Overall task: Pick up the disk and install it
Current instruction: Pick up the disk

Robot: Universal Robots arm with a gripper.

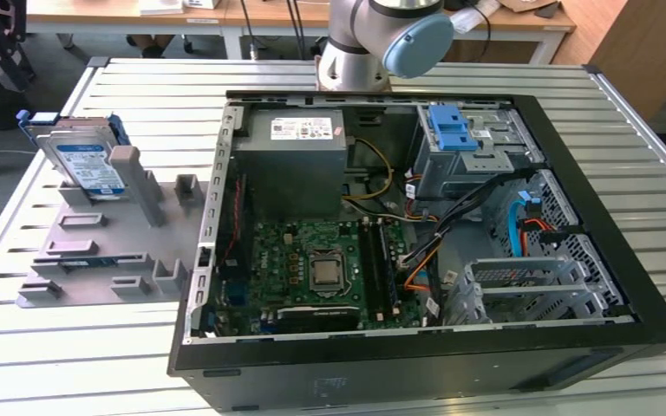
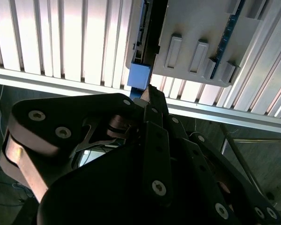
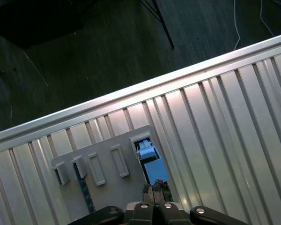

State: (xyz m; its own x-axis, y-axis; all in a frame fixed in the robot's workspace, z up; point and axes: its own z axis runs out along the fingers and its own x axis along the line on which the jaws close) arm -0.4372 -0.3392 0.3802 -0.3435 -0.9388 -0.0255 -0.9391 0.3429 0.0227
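While the arm (image 1: 394,35) stands behind the open computer case (image 1: 426,364) in the exterior view, its wrist looks down on the slatted desk (image 1: 32,347); gripper (image 3: 154,189) hangs over the disk (image 3: 149,161) in the first wrist view, well apart from it; fingers (image 3: 150,193) look closed together, nothing between them; disk stands tilted in a slot of the grey holder (image 1: 101,251) at the exterior view's left, just beside the case, blue frame round its edges; case holds motherboard (image 1: 310,260) and grey power supply (image 1: 304,165).
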